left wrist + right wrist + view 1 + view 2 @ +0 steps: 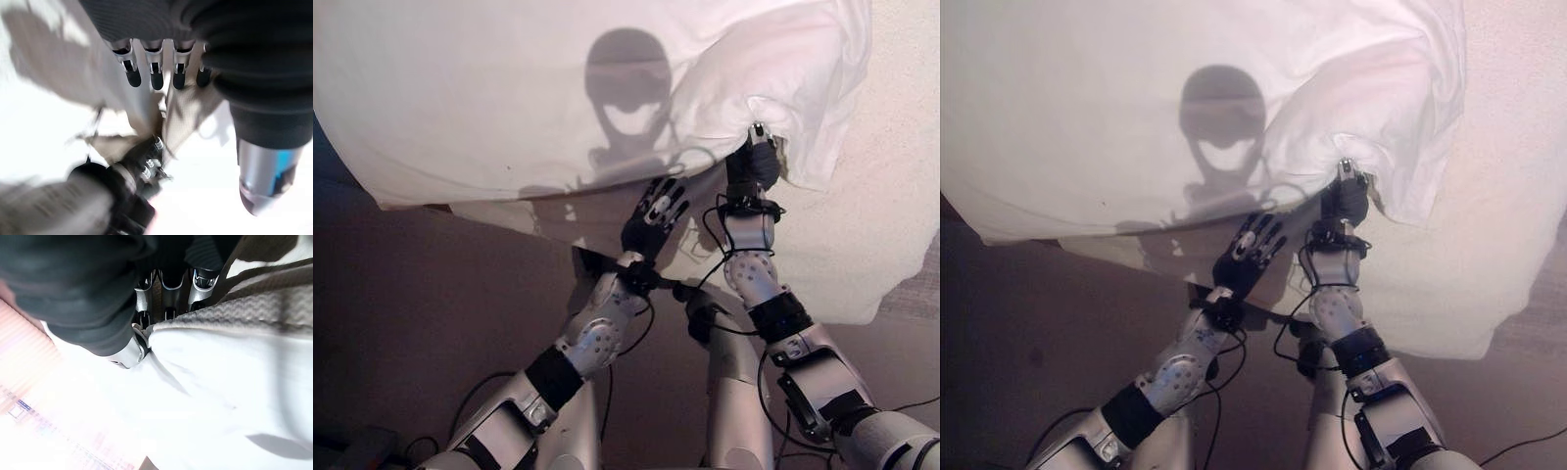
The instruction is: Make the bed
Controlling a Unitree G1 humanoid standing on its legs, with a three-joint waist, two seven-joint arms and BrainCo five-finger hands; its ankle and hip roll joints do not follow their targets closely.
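A white sheet (509,98) lies rumpled over the bed, its near edge hanging loose. My right hand (754,162) is shut on a bunched fold of that edge; in the right wrist view its fingers (166,293) and thumb curl into the white cloth (220,382). My left hand (654,217) hovers open just to the left of it, below the sheet's edge, with its fingers (154,73) straight and spread and nothing in them. The left wrist view also shows the right hand (144,166) clamped on the fold.
A cream textured blanket (881,196) covers the bed to the right and under the sheet, hanging over the near side. Brown floor (411,294) lies at the left, in front of the bed.
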